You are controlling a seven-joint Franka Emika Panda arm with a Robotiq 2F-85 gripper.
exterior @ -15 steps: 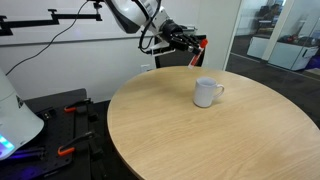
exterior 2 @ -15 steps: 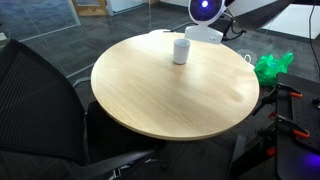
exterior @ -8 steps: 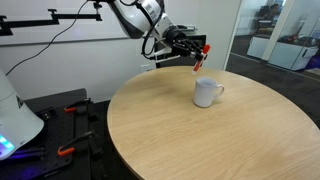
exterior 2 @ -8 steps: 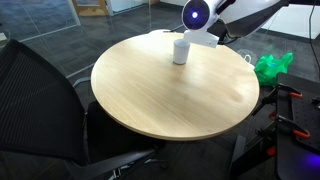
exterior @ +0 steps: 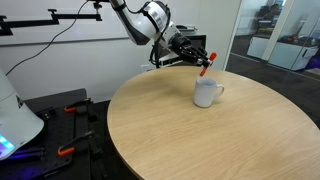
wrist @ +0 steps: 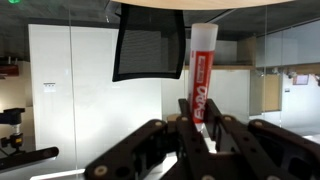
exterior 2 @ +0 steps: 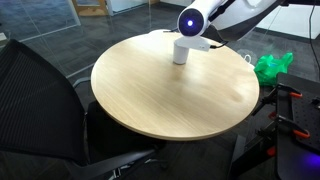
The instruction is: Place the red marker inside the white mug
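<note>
Clamping red marker (wrist: 203, 75) in pincer (wrist: 200, 135) | tip seemingly just above white mug (exterior: 207, 93) | contact unclear

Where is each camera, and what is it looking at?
Exterior view: beside the round wooden table, facing a white wall; the arm reaches in, end effector near the glossy white mug.
Exterior view: high, behind a black mesh chair, looking across the table; the arm's blue-lit wrist shows.
Wrist view: upside down, facing the walls; the end effector grips the thin red marker.
Shared: both exterior views show table, mug, arm.
</note>
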